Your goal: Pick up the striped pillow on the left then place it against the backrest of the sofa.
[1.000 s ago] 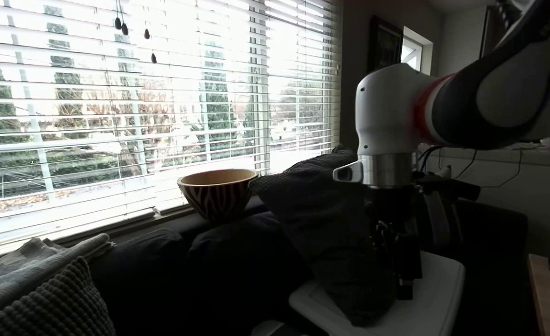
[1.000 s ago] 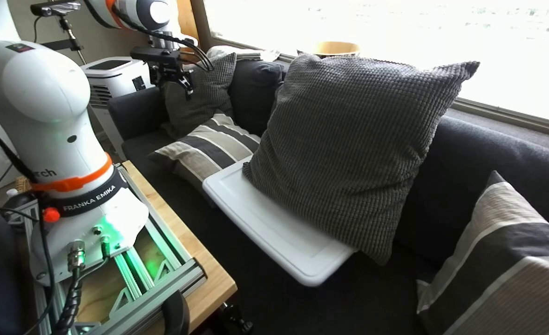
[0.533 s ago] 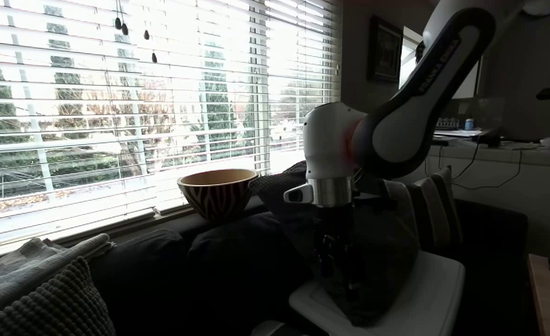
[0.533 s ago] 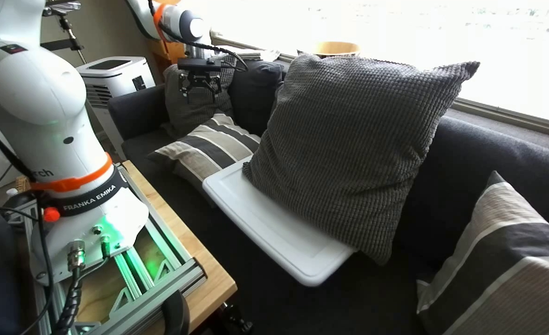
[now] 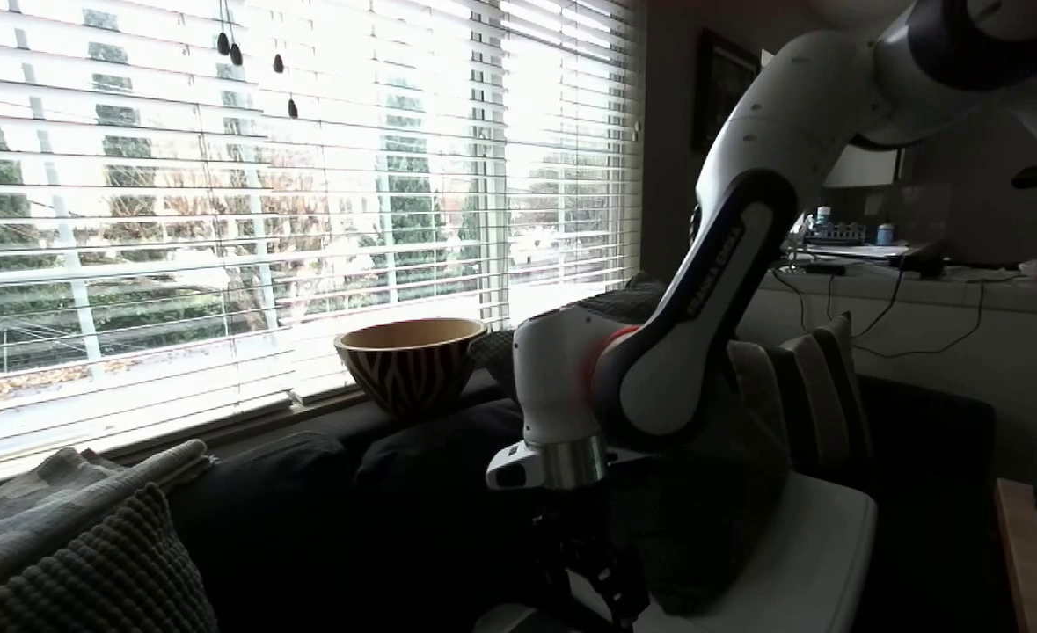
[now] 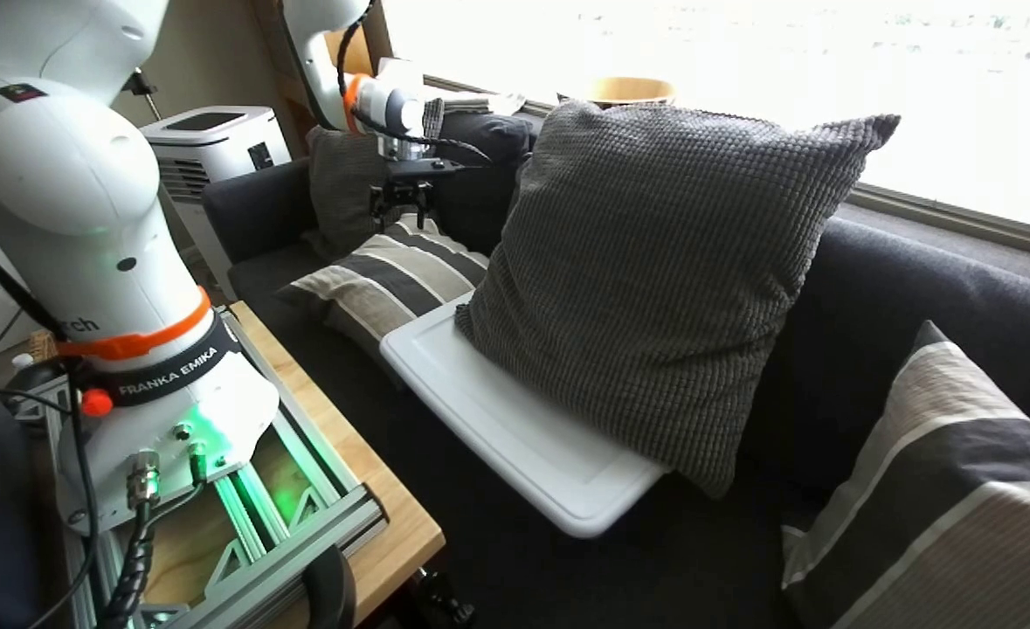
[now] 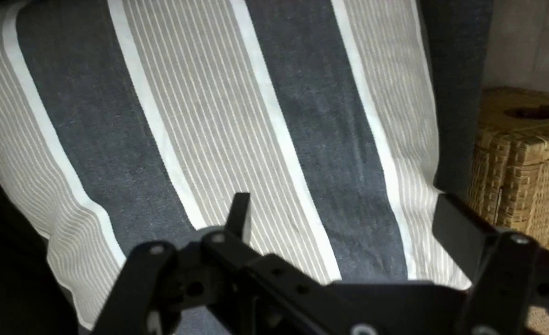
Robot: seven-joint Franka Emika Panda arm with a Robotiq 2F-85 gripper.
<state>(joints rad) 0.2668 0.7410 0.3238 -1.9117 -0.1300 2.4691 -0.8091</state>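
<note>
"Where does the striped pillow [image 6: 392, 275] lie?"

"On the seat of the sofa [image 6: 680, 559], at the left in an exterior view, just beside the far end of the white tray [image 6: 523, 428]. Its stripes fill most of the wrist view."

"And the gripper [image 7: 349, 223]?"

"It hangs above the pillow, pointing down. Its two fingers [image 7: 458, 232] stand wide apart; whether a tip meets the cloth, the views cannot tell."

"What of the backrest [image 6: 943, 262]?"

"It runs along the far side, below the window [image 6: 829, 52]. The large grey cushion [image 6: 654, 288], tilted on the white tray, hides a stretch of it. The pillow lies on the seat, not yet set against it."

"And at the near right?"

"A second striped cushion [image 6: 951, 480], propped up."
</note>
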